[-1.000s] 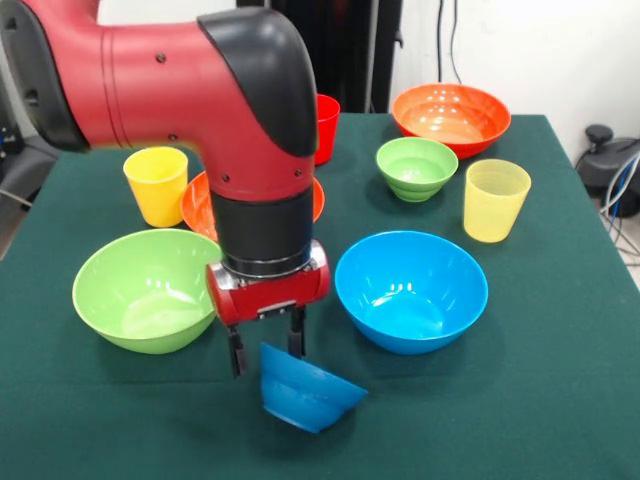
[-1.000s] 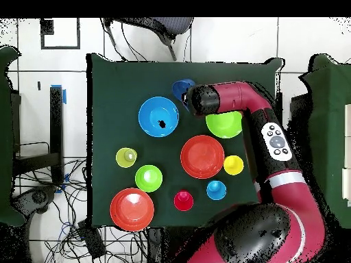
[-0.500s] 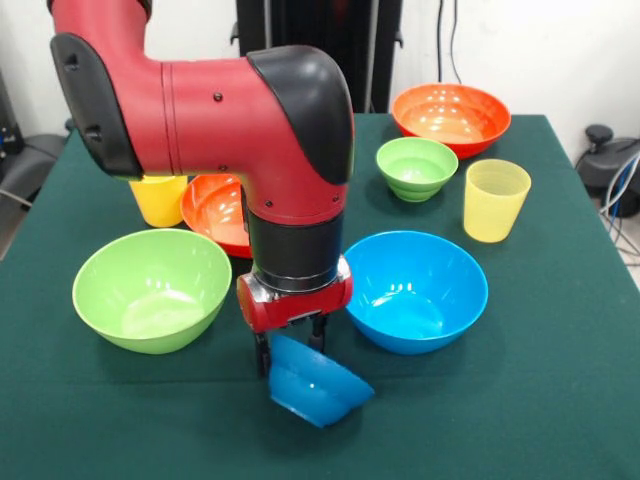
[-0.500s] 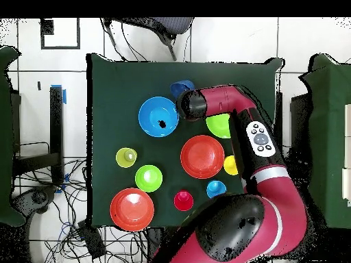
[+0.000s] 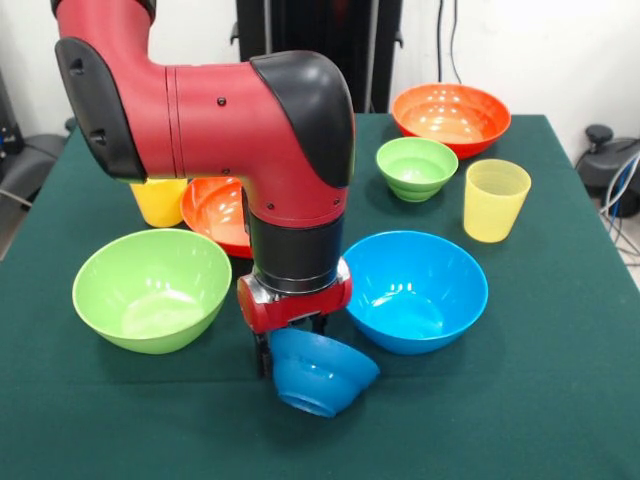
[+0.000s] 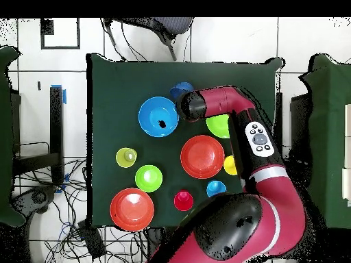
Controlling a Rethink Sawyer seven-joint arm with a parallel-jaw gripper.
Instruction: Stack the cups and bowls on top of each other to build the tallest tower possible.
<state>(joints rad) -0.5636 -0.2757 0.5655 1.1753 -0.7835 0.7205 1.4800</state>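
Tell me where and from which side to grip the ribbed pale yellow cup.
Take the translucent pale yellow ribbed plastic cup from straight above, with one of the jaws inside the open mouth and one outside, pinching the rim wall. It stands upright, mouth up, apart from the small green bowl and the big blue bowl, so the top is probably the freest approach.

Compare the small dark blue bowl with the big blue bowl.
The small dark blue bowl is tipped on its side, held at the rim by the tool; the big blue bowl sits upright and free on the table. The first is darker and much smaller. Both are glossy, round and empty.
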